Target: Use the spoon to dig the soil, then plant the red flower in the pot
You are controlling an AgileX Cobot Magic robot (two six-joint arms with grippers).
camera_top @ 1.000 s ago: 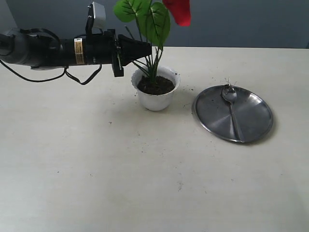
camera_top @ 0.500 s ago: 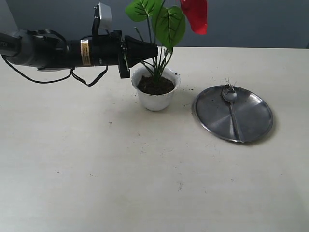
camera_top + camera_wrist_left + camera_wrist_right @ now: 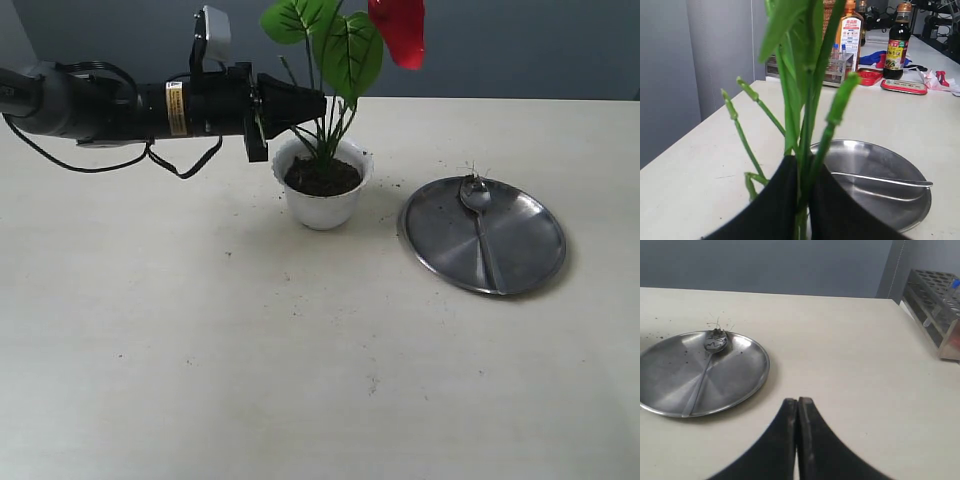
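Tabletop [image 3: 300, 350] carries everything. The red flower [image 3: 343, 55] stands tallest, and the left tool [image 3: 318, 103] pinches its stem bundle just above the rim of the pot [image 3: 322, 208]. It looks light, top-heavy and springy, with thin, slippery stems, so low on the bundle seems the safest hold. The steel plate [image 3: 525, 250] lies apart, right of the pot. The stem ends reach the soil [image 3: 335, 180]. The spoon [image 3: 480, 225] rests on the plate. The right tool [image 3: 798, 402] hangs pressed together, empty.

We see a round steel plate [image 3: 530, 235] at about three o'clock on the pale table [image 3: 300, 380]; two sauce bottles [image 3: 851, 35] and a tube rack [image 3: 935, 300] stand beyond.
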